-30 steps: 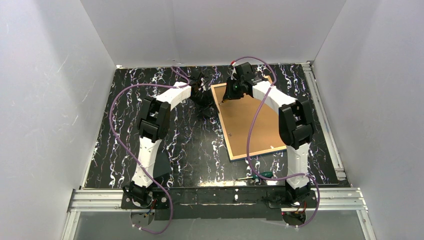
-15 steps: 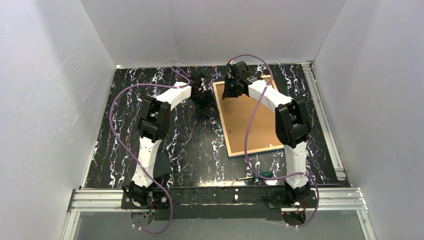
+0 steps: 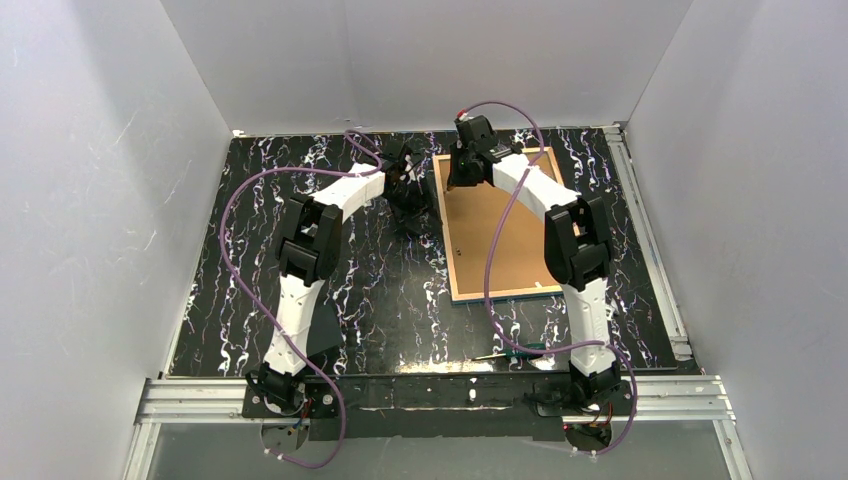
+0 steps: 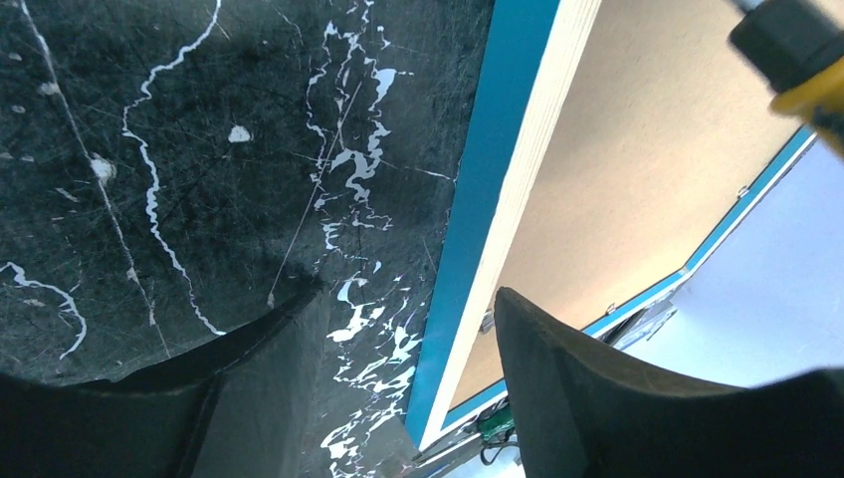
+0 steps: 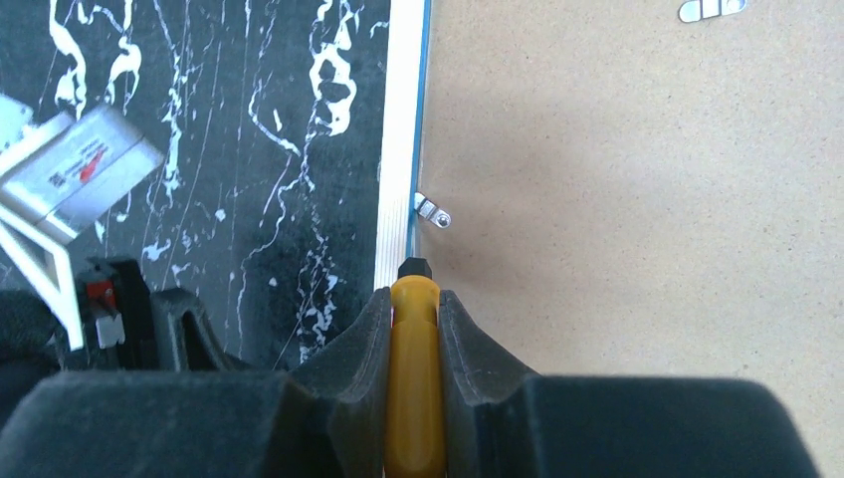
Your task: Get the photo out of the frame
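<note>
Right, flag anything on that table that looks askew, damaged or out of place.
Nothing is spilled or damaged. The frame lies face down with its brown backing board up, slightly skewed to the edges of the table. A green-handled screwdriver lies loose by the near edge, away from the frame.

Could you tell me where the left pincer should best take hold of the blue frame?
Probably the frame by its left long rail, coming from the table side: it lies flat, back up, so only that thin outer edge offers a lip, and the open left pincer stands astride it.
</note>
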You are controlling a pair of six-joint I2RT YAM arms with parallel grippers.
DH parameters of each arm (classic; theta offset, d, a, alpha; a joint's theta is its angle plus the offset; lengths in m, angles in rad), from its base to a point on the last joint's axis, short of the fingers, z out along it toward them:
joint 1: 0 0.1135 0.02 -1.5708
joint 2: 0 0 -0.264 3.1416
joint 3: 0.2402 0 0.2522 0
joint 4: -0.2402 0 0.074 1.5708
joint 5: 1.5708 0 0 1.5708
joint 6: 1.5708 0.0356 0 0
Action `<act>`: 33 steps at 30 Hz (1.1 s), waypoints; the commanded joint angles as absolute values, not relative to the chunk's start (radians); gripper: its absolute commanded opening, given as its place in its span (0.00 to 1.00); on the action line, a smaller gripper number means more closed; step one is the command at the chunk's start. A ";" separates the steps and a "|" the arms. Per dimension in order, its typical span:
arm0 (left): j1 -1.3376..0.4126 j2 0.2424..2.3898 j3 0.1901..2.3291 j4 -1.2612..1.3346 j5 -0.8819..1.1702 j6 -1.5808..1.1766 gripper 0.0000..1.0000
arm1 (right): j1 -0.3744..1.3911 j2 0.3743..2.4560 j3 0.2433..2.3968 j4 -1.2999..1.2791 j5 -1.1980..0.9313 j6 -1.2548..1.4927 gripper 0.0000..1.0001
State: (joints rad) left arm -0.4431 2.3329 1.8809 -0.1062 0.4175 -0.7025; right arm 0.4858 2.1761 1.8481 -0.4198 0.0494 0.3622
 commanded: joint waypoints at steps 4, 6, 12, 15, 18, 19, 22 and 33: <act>-0.488 2.411 1.764 -0.326 0.293 -0.656 0.63 | 0.454 2.198 1.995 -0.427 0.130 0.371 0.01; -0.501 2.404 1.749 -0.323 0.294 -0.658 0.63 | 0.443 2.220 2.038 -0.450 0.101 0.376 0.01; -0.536 2.343 1.673 -0.285 0.289 -0.643 0.68 | 0.440 2.169 1.957 -0.407 0.016 0.385 0.01; -0.544 2.333 1.651 -0.288 0.272 -0.644 0.66 | 0.440 2.163 1.938 -0.402 -0.007 0.379 0.01; -0.546 2.333 1.631 -0.301 0.248 -0.647 0.61 | 0.439 2.154 1.908 -0.385 -0.034 0.370 0.01; -0.547 2.332 1.624 -0.301 0.244 -0.647 0.59 | 0.440 2.146 1.892 -0.374 -0.037 0.366 0.01; -0.560 2.337 1.610 -0.296 0.239 -0.645 0.60 | 0.440 2.133 1.863 -0.359 -0.048 0.360 0.01; -0.620 2.348 1.600 -0.366 0.055 -0.658 0.42 | 0.440 2.108 1.795 -0.332 -0.057 0.331 0.01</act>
